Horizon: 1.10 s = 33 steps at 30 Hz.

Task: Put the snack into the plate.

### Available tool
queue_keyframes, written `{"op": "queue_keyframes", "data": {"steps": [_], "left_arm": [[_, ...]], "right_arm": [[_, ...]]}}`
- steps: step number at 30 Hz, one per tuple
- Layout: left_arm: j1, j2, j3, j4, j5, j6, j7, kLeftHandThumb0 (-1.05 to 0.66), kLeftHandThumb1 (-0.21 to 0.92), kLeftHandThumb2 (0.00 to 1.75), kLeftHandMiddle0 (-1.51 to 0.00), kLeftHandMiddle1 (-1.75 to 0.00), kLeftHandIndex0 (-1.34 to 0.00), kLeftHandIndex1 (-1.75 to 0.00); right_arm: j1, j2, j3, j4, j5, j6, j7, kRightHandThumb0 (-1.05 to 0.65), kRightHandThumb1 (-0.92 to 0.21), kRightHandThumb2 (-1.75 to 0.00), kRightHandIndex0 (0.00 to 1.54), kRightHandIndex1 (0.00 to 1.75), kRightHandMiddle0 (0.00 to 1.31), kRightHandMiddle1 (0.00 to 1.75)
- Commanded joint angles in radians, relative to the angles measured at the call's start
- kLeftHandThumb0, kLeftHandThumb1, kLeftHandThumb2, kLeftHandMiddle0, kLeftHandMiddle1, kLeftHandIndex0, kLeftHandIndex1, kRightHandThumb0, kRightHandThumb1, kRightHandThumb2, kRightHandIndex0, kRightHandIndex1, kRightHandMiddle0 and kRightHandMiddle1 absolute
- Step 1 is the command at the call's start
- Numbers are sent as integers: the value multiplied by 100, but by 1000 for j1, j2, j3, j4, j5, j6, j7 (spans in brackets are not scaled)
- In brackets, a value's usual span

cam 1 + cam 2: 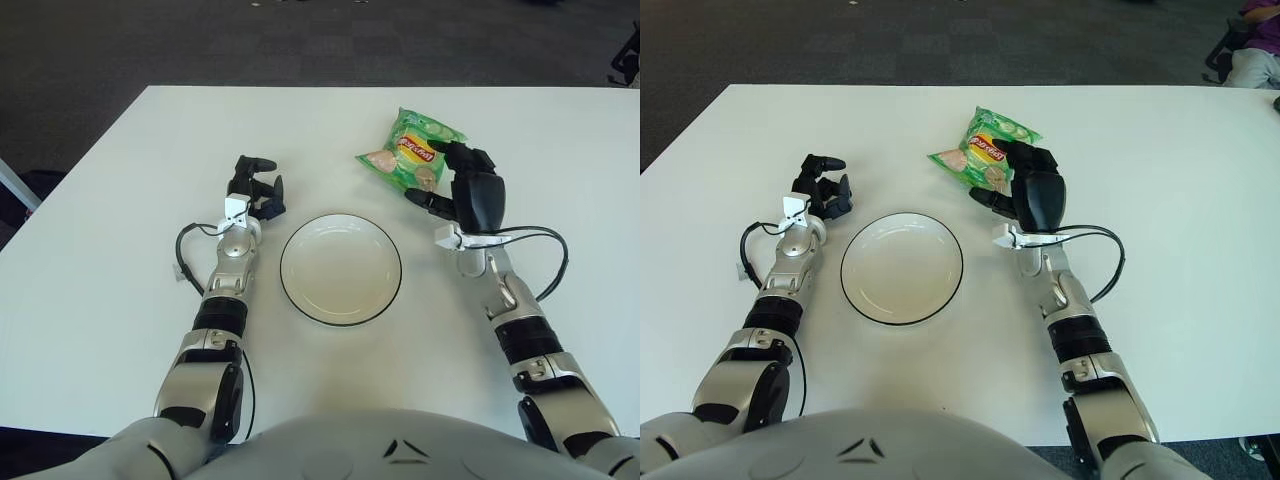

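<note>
A green snack bag (408, 148) lies at the far right of the white table (100, 250). My right hand (440, 178) is at the bag's near right edge. Its fingers (462, 155) curl over that edge and its thumb presses the bag's near side. I cannot tell whether the bag is off the table. A white plate (341, 268) with a dark rim sits empty at the table's middle, left of and nearer than the bag. My left hand (256, 186) shows left of the plate, fingers relaxed and holding nothing.
Black cables loop beside each forearm, one near my left wrist (185, 250) and one near my right wrist (545, 255). Dark carpet lies beyond the table's far edge.
</note>
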Motion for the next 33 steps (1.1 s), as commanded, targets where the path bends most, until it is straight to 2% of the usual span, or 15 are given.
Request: {"op": "queue_keyframes", "data": {"steps": [1,7,15,20,33], "left_arm": [[-8,2,-2,14,3,-4,8,-1,46,109,-55,-169,-40,-158],[-4,0,-4,11,4,-6,10,-1,46,108,-55,-169,-40,-158],[-3,-2,-5,9,5,-5,11,-1,46,108,-55,-169,-40,-158],[-2,-3,-7,8,6,-5,12,-1,46,108,-55,-169,-39,-158],[-2,-3,-12,10,6,-6,18,-1,46,107,-56,-168,-39,-158]], "right_arm": [[-36,-24,7,18,11,12,23,-68,-92,-26,33,0,25,21],[-81,-32,21,43,18,25,68,-72,-92,-28,23,0,24,17],[-106,-40,32,38,32,70,165,-80,-92,-35,6,0,18,10],[-130,-51,48,47,31,104,222,-82,-92,-36,4,0,17,8],[-204,-54,74,135,44,108,234,-82,-92,-36,1,0,16,6]]}}
